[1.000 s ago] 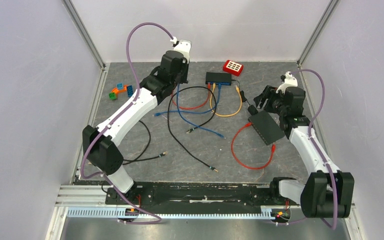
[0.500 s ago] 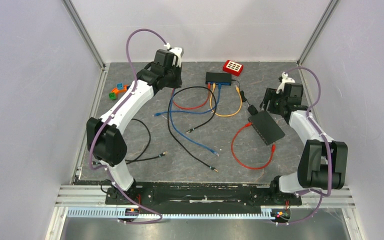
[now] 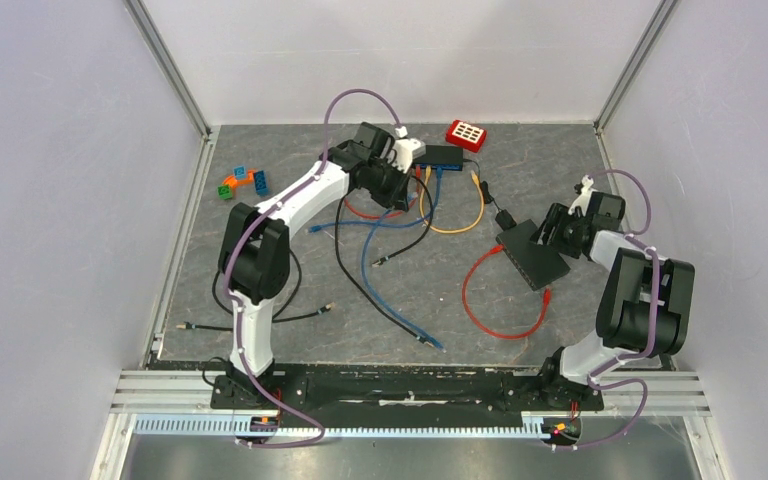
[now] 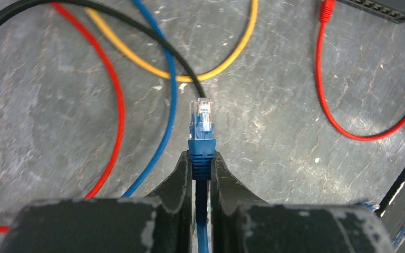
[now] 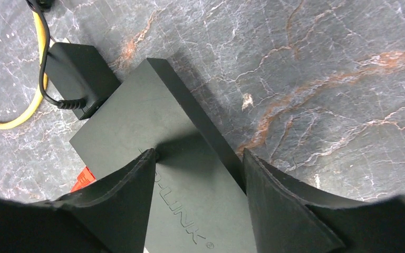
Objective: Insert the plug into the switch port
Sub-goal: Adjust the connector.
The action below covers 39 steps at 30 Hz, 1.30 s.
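Top external, left arm [image 3: 295,205] stretched far, left tool [image 4: 201,158] pinching blue plug [image 4: 201,126]

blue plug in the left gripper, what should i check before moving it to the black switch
1. Grip on blue plug: ok, left gripper is shut on its boot, clear tip out front.
2. Plug straight in the grip: ok.
3. black switch steadied: not ok, right gripper is open over it, not clamped.
4. Plug aimed at the ports: not ok, the switch sits off at the top right corner of the left wrist view.
5. Free port: cannot tell.
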Motion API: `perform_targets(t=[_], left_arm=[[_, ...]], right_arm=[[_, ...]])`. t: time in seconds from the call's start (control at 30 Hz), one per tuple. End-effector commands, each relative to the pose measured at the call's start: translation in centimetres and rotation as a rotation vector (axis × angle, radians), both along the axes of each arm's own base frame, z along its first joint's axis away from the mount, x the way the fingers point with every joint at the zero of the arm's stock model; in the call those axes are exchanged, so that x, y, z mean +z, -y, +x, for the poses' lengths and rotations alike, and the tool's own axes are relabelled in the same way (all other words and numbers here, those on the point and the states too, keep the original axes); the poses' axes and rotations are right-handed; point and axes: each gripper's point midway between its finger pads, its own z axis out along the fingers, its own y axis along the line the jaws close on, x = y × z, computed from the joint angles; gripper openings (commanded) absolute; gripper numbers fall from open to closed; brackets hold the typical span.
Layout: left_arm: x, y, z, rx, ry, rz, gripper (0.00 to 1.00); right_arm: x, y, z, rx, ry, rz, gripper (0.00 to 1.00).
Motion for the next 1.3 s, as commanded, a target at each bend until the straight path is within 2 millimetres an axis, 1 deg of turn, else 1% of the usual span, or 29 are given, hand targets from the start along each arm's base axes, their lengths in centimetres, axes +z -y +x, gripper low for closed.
perform_targets(t=[0.0,0.07,0.13,0.3,0.4,0.6,0.7,0.8,0.9,0.97,1.07,1.27], left_arm=[[1.4,3.2,-1.4,-0.15,0.096,-0.018,0.08],[0.9,4.5,-2.7,-0.192,0.129,-0.009,0.08],[0.5,6.2,-4.3,-0.251,0.132,-0.01,0.08],[-1.2,9.1,-6.9,-0.34,0.122,-0.019,0.08],[-1.7,10.3,-7.8,-0.372,0.118,-0.05,0.08],[-2.7,13.0,-8.3,-0.381,0.077,-0.089,0.07],[-3.5,13.9,-8.7,-0.371,0.02,-0.112,0.07],[-4.7,14.5,-9.3,-0.375,0.009,-0.11,0.07],[-5.5,15.3,-9.8,-0.383,0.005,-0.11,0.07],[-5.8,15.7,-10.0,-0.379,-0.006,-0.113,0.07],[-6.5,15.9,-10.6,-0.374,-0.022,-0.104,0.07],[-8.2,16.0,-11.2,-0.343,-0.048,-0.08,0.07]], right_arm=[[-2.1,-2.7,-2.3,-0.026,-0.059,0.145,0.57],[-2.2,-3.6,-2.7,-0.059,-0.057,0.213,0.54],[-2.3,-4.0,-3.0,-0.099,-0.049,0.253,0.53],[-2.2,-5.3,-3.9,-0.182,-0.027,0.361,0.51],[-2.2,-5.8,-4.3,-0.172,-0.025,0.381,0.51],[-2.4,-6.1,-5.2,-0.182,-0.04,0.387,0.51],[-2.4,-6.4,-5.5,-0.182,-0.041,0.397,0.5],[-2.4,-6.8,-5.8,-0.169,-0.041,0.398,0.5],[-2.6,-7.0,-6.3,-0.163,-0.046,0.397,0.5],[-2.5,-6.6,-6.2,-0.164,-0.043,0.371,0.52],[-2.1,-5.6,-5.5,-0.164,-0.028,0.31,0.56],[-1.2,-4.3,-4.2,-0.122,-0.006,0.217,0.6]])
